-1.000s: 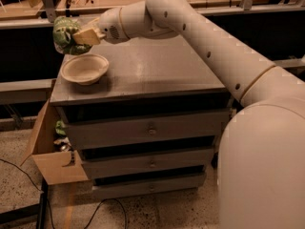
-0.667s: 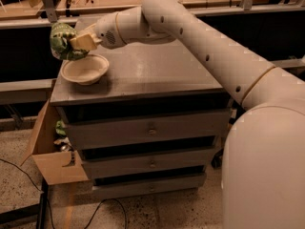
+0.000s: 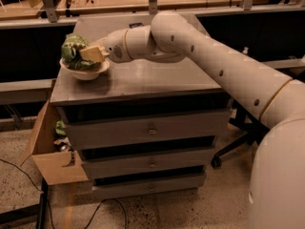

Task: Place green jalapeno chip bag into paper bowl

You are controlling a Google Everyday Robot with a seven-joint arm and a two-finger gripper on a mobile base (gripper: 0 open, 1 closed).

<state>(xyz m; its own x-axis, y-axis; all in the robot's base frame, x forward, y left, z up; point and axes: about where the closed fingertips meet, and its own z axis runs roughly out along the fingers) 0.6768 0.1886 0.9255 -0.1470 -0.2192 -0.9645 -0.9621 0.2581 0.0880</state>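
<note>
While the gripper (image 3: 89,54) releases the green jalapeno chip bag (image 3: 71,46), the bag's underside lies in the paper bowl (image 3: 86,74).
Tan fingers are opening at the bag's right side, and its crumpled top stands above the rim. The bowl rests near the left edge of the grey drawer cabinet (image 3: 152,80). An open cardboard box (image 3: 45,147) sits low against the cabinet's left side.

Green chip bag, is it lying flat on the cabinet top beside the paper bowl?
No, the green chip bag sits over the paper bowl, not beside it, with the pincer against it.
</note>
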